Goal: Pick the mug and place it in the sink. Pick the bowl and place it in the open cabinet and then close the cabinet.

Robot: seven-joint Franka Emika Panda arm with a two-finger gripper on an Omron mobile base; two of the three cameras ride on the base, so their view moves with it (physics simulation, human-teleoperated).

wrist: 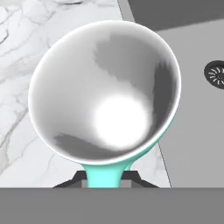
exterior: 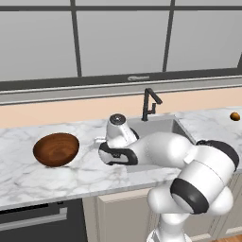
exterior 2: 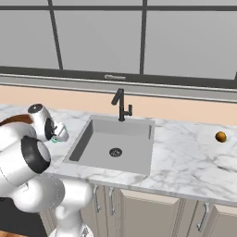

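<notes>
No brand, label or readable writing anywhere.

Left base view: hand (exterior: 100, 142) low over white marble worktop (exterior: 28, 172), just left of sink (exterior: 163, 126); fingers hidden by wrist, so opening can't be read here. Bowl (exterior: 56, 149) on worktop well left of hand, upright, apart from it. Black faucet (exterior: 150, 104) behind and right of hand. Small brown-orange round obj (exterior: 234, 116) far right of hand, past sink. Window (exterior: 118, 38) across back wall.

Right base view: hand (exterior 2: 59, 135) peeks out from behind arm, beside sink's left rim. Sliver of teal mug (exterior 2: 56, 139) at hand, touching it. Sink basin w/ round drain (exterior 2: 115, 152) right of hand. Sliver of bowl behind arm, left of hand. Orange obj far right of hand on worktop.

Hand view: mug (wrist: 105, 94) right in front of cam, mouth facing lens, white inside w/ grey reflections, teal outer wall and handle (wrist: 104, 175) running down between the dark finger bases. Hand closed in on mug at handle/lower wall, narrow gap; pads themselves hidden behind teal. Mug straddles worktop edge and sink in frame; whether lifted or resting can't tell. Drain at right edge.
</notes>
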